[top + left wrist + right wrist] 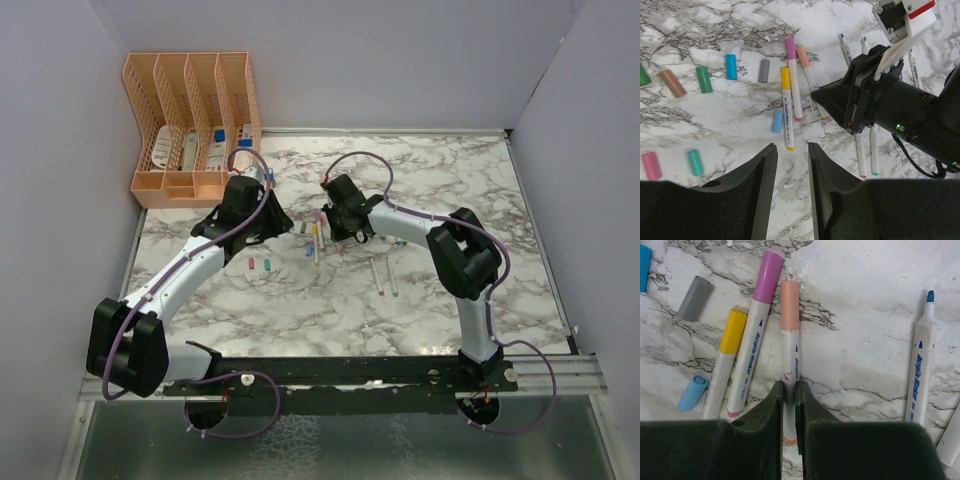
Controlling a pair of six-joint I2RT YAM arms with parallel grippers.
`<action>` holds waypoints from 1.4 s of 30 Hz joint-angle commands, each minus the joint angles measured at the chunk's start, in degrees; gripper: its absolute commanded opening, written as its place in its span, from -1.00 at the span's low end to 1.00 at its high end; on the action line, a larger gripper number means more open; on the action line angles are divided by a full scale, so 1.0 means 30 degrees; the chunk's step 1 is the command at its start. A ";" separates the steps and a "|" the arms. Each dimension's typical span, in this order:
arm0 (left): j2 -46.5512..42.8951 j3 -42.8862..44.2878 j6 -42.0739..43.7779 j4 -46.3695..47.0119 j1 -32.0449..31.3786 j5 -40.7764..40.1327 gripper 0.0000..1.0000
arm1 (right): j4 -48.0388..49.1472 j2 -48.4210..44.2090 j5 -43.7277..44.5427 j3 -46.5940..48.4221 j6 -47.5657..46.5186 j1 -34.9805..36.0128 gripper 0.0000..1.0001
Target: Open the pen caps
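At the middle of the worktop (480, 170), I find the right gripper (789, 390) pinched shut on the white barrel of the peach-capped pen (789, 355); its peach cap (789, 305) is on and points away from the jaws. Risk, in my judgement: the hold sits far from the cap, so a pull may swing the pen or let it slip, and the pink-capped pen (756, 330) lies just beside. The left gripper (791, 155) hangs narrowly parted above the worktop, holding nothing.
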 commanded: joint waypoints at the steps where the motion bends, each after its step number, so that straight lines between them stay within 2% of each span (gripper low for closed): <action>1: 0.0063 -0.0495 -0.0588 0.1133 0.0111 0.0835 -0.31 | -0.2193 -0.0372 -0.0180 -0.0807 0.0265 0.0020 -0.97; 13: 0.1006 -0.1417 -0.1811 0.3407 0.0133 0.2318 -0.31 | 0.0298 -0.5290 0.0465 -0.3021 -0.0681 0.0008 -0.97; 22: 0.1335 -0.1541 -0.2578 0.4413 0.0136 0.2408 -0.31 | 0.0716 -0.6414 -0.1042 -0.3996 -0.1046 0.0021 -0.97; 31: 0.3112 -0.0641 -0.2831 0.5290 0.0114 0.2574 -0.28 | 0.1424 -0.7349 -0.3147 -0.4769 -0.1241 0.0050 -0.98; 38: 0.4151 -0.0049 -0.3067 0.5951 -0.0077 0.2708 0.01 | 0.1555 -0.7681 -0.4337 -0.4846 -0.1535 0.0096 -0.97; 42: 0.4402 0.0068 -0.3270 0.6455 -0.0180 0.2837 0.05 | 0.1569 -0.7740 -0.4678 -0.4713 -0.1594 0.0191 -0.97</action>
